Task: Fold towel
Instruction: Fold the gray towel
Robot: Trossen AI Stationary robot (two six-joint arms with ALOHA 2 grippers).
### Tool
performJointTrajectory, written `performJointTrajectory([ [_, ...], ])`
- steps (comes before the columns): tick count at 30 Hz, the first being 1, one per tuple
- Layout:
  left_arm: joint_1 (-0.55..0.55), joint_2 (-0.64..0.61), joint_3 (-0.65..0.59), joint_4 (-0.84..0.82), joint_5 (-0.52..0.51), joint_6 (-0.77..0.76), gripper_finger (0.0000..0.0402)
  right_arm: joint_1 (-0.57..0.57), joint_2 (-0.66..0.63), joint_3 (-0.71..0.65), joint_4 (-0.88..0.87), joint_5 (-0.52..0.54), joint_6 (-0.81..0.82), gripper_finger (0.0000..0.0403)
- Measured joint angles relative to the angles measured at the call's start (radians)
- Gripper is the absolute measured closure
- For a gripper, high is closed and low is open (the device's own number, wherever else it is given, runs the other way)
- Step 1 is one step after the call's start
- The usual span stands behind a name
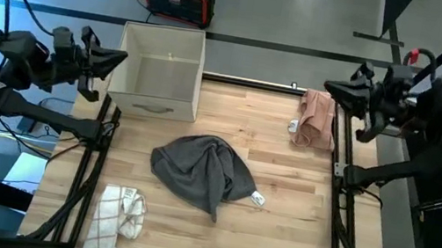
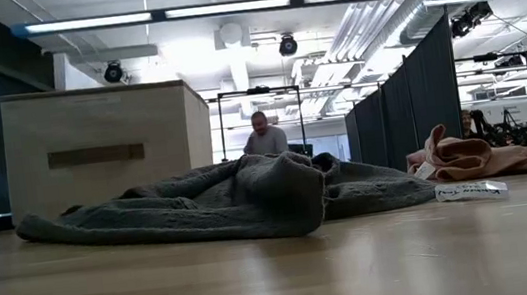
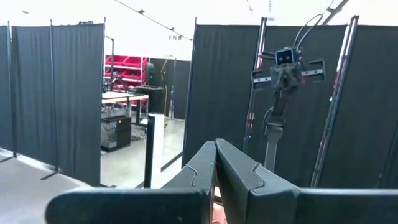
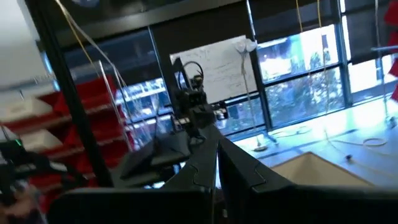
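Note:
A crumpled grey towel [image 1: 201, 171] lies in a heap at the middle of the wooden table; in the low view the towel [image 2: 240, 199] spreads across the board. My left gripper [image 1: 121, 58] is raised at the table's far left edge, shut and holding nothing. My right gripper [image 1: 330, 86] is raised at the far right edge, also shut and holding nothing. Both are well away from the towel. The wrist views look out level into the room, with my left gripper [image 3: 215, 147] and my right gripper [image 4: 215, 142] each showing fingers closed together.
A beige box [image 1: 159, 73] stands at the far left of the table. A pink cloth [image 1: 316, 119] lies at the far right, a white checked cloth [image 1: 114, 218] at the near left. A small white tag [image 1: 257, 198] lies beside the towel. A person [image 2: 264, 135] sits beyond the table.

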Motion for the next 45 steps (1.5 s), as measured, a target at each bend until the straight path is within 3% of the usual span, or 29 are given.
performJointTrajectory([
  [9, 0.0, -0.022, 0.008, 0.0, 0.017, -0.038, 0.0397, 0.0, 0.065, 0.078, 0.009, 0.0, 0.069, 0.04],
  [14, 0.0, 0.004, -0.01, -0.007, 0.234, -0.166, 0.0397, 0.0, 0.063, 0.078, -0.117, -0.059, 0.079, 0.04],
  [22, -0.054, 0.235, -0.108, -0.01, 0.309, -0.406, 0.0375, 0.047, 0.08, 0.076, -0.377, -0.229, 0.173, 0.04],
  [26, -0.131, 0.404, -0.116, -0.012, 0.341, -0.441, 0.0342, 0.109, 0.082, 0.076, -0.429, -0.238, 0.154, 0.04],
  [39, -0.324, 0.867, -0.114, 0.067, 0.327, -0.407, 0.0249, 0.172, 0.095, 0.076, -0.639, 0.014, 0.068, 0.04],
  [45, -0.396, 1.036, -0.113, 0.313, 0.336, -0.157, 0.0237, 0.172, 0.108, 0.076, -0.754, 0.083, 0.105, 0.04],
])
